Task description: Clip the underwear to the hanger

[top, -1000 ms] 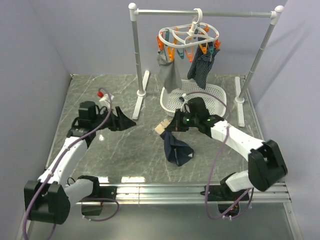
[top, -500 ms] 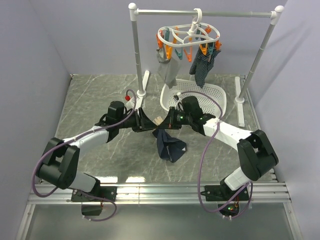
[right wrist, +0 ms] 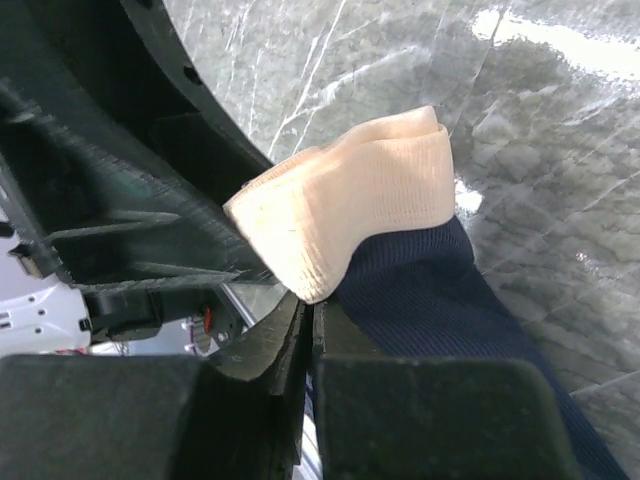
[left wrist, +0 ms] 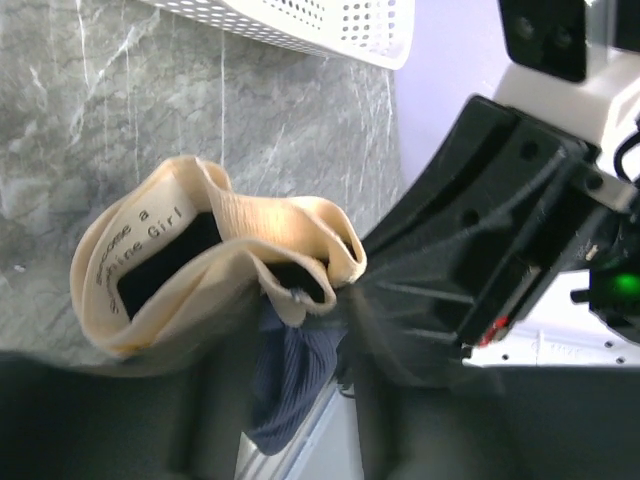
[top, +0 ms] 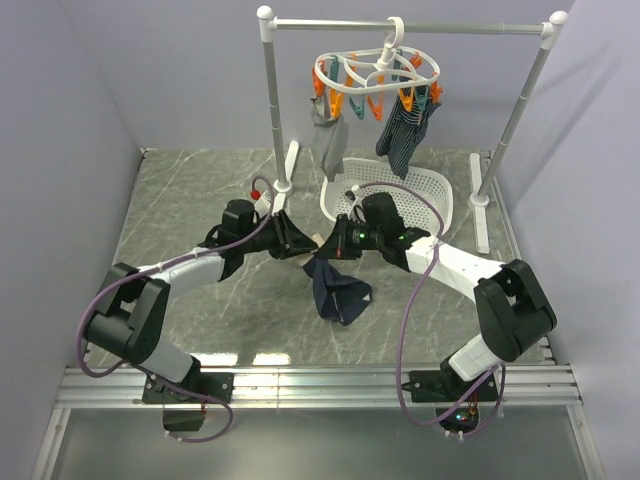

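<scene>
The left tool (top: 296,243) reaches in from the left edge of the table (top: 170,200) to a point near the centre of the table. Its jaws stand apart, with the bunched waistband (left wrist: 250,215) at their tips and navy cloth in the gap between them; no pinch is visible. The underwear (top: 338,290) hangs between the two tools, with the waistband up and the navy body drooping in folds toward the near edge of the table. The right tool (right wrist: 308,310) is clamped on the fabric just below the waistband and carries the garment. Handling judgement: the item is light, limp and fully compliant; it holds no shape, so any unsupported part sags and folds. The knit body is thin and may slip or stretch under a pinch. The ribbed waistband is thicker and firmer and is the recommended grasp zone. Take hold at two points spread along it, so that a flat, taut edge can be presented to a clothespin (top: 345,105). The hanger (top: 375,72) hangs from the rail stand (top: 268,100) above the far edge, right of centre, over the basket (top: 437,195).
</scene>
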Controlling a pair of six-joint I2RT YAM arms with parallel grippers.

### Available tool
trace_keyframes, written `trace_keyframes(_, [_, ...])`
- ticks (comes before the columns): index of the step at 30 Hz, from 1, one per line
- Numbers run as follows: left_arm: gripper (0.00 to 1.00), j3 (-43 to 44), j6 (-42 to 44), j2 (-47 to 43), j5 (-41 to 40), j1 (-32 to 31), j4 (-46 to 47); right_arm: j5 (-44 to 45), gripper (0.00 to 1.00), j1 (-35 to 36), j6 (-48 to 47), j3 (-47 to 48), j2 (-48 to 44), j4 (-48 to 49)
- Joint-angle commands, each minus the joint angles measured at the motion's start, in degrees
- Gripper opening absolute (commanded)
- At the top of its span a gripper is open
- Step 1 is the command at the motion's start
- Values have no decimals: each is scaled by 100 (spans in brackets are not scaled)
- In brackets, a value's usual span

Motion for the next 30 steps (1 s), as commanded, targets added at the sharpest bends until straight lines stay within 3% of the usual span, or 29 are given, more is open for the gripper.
trace_keyframes(1, [36, 329, -77, 121, -120, -56, 121, -153, 6, 64, -82, 300, -152, 186])
trace_keyframes(4, [14, 443, 107, 139, -50, -47, -124, -180, 13, 12, -161, 282, -231, 63])
trace_keyframes(8, [0, 426, 415, -124, 91, -21, -397, -329, 18, -286, -213, 203, -372, 10])
trace_keyframes(13, [0, 382, 801, -309, 424, -21, -616, -523, 18, -586, -240, 229, -346, 98])
trace_keyframes(17, [0, 592, 1460, -589, 565, 23, -1501, -619, 16, -682, -503, 422, -477, -216])
trace_keyframes(20, [0, 794, 2329, -853, 505, 119, -2285, -812, 2, -981, -863, 432, -792, -446])
trace_keyframes(22, [0, 996, 3012, -1117, 426, 242, -3058, -935, 0, -1261, -1328, 431, -995, -859])
trace_keyframes(25, [0, 1234, 3665, -1434, 118, 436, -3848, -936, 0, -1508, -1847, 248, -1583, -1290])
trace_keyframes(30, [0, 1261, 4527, -2293, -348, 480, -4414, -717, 0, -1526, -2401, -525, -3121, -1414])
